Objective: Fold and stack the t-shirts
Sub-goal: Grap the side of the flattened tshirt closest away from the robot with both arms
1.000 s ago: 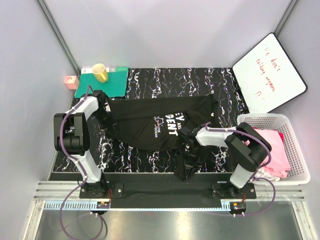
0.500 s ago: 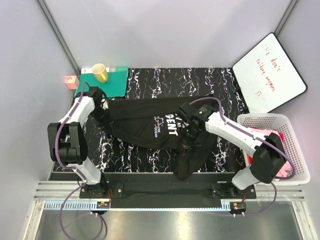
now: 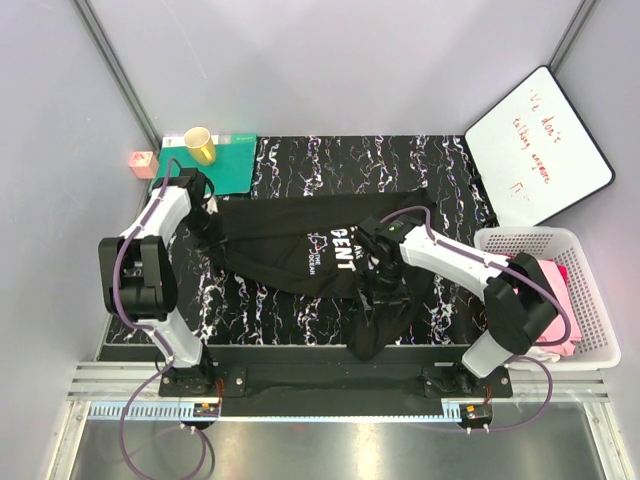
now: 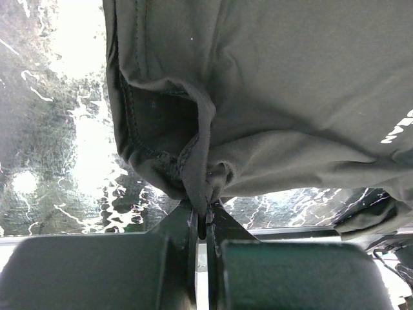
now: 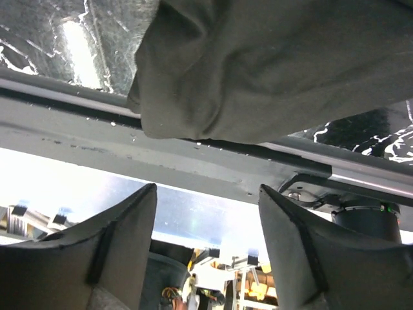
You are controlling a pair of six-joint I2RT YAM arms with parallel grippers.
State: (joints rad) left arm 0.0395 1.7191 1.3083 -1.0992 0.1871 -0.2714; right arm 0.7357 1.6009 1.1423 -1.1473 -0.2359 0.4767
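Having swung out from a tucked pose near its base a second ago, now hanging the right tool (image 5: pixel 206 194) over the right half of the black t-shirt (image 3: pixel 285 240), slightly nearer the front edge than half a second back. Spreading that tool wide after being nearly closed, with no cloth between the fingers (image 5: pixel 122 239) and only a dark rounded fold of shirt showing beyond them, above the front rail of the table (image 3: pixel 400 165). Keeping the left tool (image 4: pixel 201 223) pinched tight on the shirt's left sleeve as before, squeezing a thin ridge of stitched hem between almost touching fingers. Shifting the left elbow a little outward from a second ago, while holding the sleeve near the same spot by the table's left side.

Lying chest up across the middle of the table, showing slanted white lettering (image 3: pixel 338 250) partly swallowed by folds. Bunching on the right side and draping in a dark lump over the near edge. Gaping open at the sleeve mouth in the left wrist view. Resting apart from it, a pink t-shirt (image 3: pixel 555 305) heaped in the white basket (image 3: pixel 590 240) at the right.
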